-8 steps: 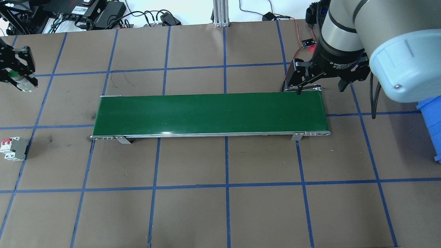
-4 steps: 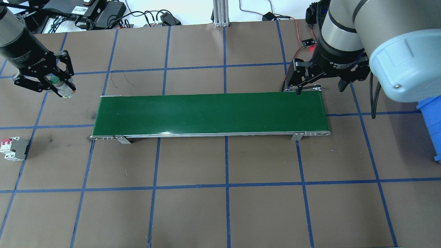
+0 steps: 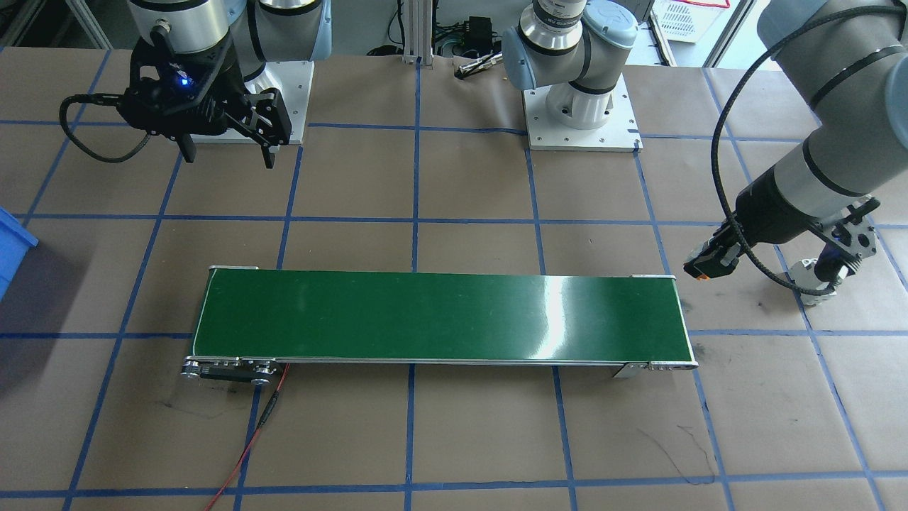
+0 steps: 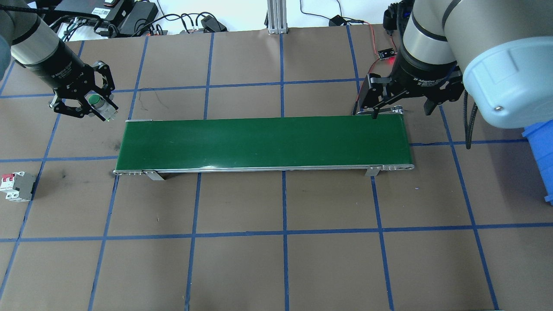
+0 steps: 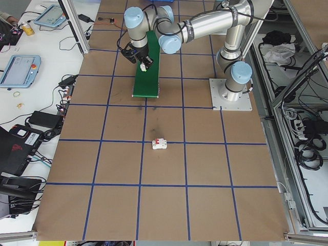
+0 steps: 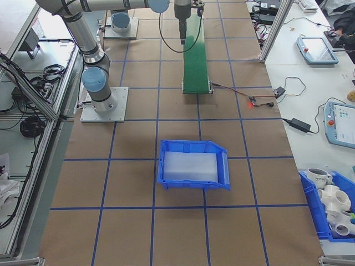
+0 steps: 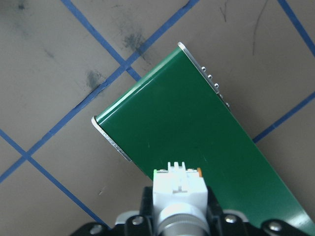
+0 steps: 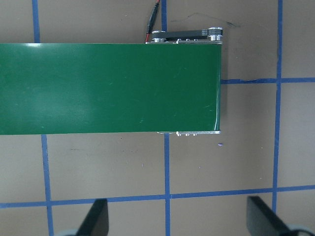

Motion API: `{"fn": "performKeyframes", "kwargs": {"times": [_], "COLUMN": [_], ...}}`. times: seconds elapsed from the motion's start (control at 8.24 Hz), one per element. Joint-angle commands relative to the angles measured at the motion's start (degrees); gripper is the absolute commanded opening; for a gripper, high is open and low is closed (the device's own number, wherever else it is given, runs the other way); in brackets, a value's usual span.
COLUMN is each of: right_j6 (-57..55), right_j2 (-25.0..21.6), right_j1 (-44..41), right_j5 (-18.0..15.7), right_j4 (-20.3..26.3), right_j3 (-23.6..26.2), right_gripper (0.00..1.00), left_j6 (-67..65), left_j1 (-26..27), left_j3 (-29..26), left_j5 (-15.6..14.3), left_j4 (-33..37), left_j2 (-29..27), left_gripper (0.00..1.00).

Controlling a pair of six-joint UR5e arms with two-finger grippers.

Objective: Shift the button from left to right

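Green-capped, the button (image 4: 96,101) sits clamped between the fingers of the left gripper (image 4: 88,102), held in the air just off the left end of the conveyor belt (image 4: 263,142). At the belt's opposite end the right gripper (image 4: 402,103) hangs with jaws spread wide, holding nothing. Beyond that end, a blue bin (image 6: 194,164) holds something pale and translucent. Well away from the belt's left end lies a circuit breaker (image 4: 17,186).

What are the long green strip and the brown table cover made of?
The green strip looks like smooth, glossy rubber or plastic belting: it throws bright glare. Its edge rail looks like bare metal, silvery with small screws. The table cover looks like matt brown paper or card, scuffed and marked off with blue tape.
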State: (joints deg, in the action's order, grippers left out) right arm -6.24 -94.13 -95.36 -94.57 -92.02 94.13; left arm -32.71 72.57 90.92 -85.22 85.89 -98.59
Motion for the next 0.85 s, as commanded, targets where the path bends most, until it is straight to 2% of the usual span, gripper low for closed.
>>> {"fn": "performKeyframes", "kwargs": {"times": [0.0, 0.12, 0.36, 0.73], "right_j6": [0.0, 0.0, 0.0, 0.0], "right_j2": [0.0, 0.0, 0.0, 0.0], "right_j1": [0.0, 0.0, 0.0, 0.0], "right_j5": [0.0, 0.0, 0.0, 0.0], "right_j4": [0.09, 0.09, 0.09, 0.09], "right_j3": [0.0, 0.0, 0.0, 0.0], "right_gripper": [1.0, 1.0, 1.0, 1.0], "left_j6": [-20.67, -24.21, -33.34, -38.45], "left_j1": [0.21, 0.29, 0.29, 1.08], "left_j3": [6.17, 9.68, 15.58, 16.66], "left_j5": [-0.2, -0.21, 0.41, 0.41], "left_j4": [-9.54, -13.6, -14.69, -19.35], "left_j2": [-0.29, -0.11, -0.29, -2.03], "left_gripper": [0.16, 0.16, 0.16, 0.16]}}
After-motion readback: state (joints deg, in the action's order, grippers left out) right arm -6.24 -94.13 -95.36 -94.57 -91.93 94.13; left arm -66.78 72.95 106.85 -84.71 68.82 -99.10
